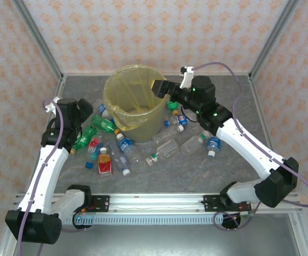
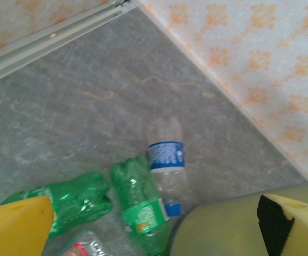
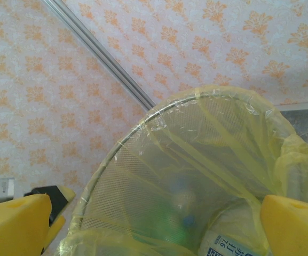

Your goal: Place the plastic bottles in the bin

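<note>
At the right rim of the bin (image 1: 137, 120), far centre of the tabletop (image 1: 196, 170), the right fingers (image 3: 15, 224) stand spread and empty over the yellow-lined mouth; the bottles inside (image 3: 181, 205) show only as a blur through the liner. Left of the bin, the left fingers (image 2: 16, 228) hang apart, holding nothing, above two green bottles (image 2: 140, 205) and a clear blue-labelled bottle (image 2: 167, 162) just beside the bin's wall. More plastic bottles (image 1: 123, 152) litter the tabletop in front of the bin, apart from both sets of fingers.
</note>
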### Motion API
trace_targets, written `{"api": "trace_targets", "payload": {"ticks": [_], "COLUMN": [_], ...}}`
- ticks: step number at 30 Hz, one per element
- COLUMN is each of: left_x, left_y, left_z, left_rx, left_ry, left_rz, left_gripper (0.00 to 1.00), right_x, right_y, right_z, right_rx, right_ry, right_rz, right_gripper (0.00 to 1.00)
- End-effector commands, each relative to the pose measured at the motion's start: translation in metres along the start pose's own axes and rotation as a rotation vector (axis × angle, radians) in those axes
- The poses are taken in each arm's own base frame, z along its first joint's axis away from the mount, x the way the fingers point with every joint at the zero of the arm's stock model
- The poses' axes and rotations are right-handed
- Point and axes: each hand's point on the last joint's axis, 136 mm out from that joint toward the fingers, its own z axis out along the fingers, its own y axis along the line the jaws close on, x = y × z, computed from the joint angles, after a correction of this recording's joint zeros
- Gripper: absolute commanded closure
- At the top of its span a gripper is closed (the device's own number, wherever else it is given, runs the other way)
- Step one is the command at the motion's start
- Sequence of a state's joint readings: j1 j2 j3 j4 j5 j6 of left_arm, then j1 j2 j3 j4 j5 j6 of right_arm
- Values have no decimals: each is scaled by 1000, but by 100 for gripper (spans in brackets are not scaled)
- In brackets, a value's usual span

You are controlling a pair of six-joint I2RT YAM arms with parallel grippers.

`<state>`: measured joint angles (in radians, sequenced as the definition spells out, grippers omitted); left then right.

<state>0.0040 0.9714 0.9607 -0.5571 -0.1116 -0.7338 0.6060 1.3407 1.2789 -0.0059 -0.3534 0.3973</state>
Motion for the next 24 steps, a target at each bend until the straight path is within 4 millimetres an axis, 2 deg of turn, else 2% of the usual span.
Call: {"api": "trace_targets", "payload": {"ticks": [1, 9, 12, 15, 21, 24], "left_x": [25, 55, 55, 56, 60, 60], "left_y": [29, 65, 77, 84, 97, 99], "left_z": [15, 65, 80, 92, 101, 100], "left_rx": [-83, -160, -204, -244, -312, -318], "left_ry": [83, 233, 260, 297, 352, 356], "left_rz": [20, 31, 57, 156, 297, 307], "left_gripper": [1, 1, 1, 1, 1, 1], "right_x": [-18, -21, -21, -21, -21, -16], "right_y": [19, 17, 15, 12, 5, -2], "right_z": [-1, -11, -17, -23, -37, -42], "right_rx": [-54, -34, -15, -5, 32, 56], "right_ry": [-46, -63, -71, -79, -109, -117], "right_rz": [-31, -45, -51, -55, -63, -69], "right_gripper": [0, 0, 0, 0, 0, 0]}}
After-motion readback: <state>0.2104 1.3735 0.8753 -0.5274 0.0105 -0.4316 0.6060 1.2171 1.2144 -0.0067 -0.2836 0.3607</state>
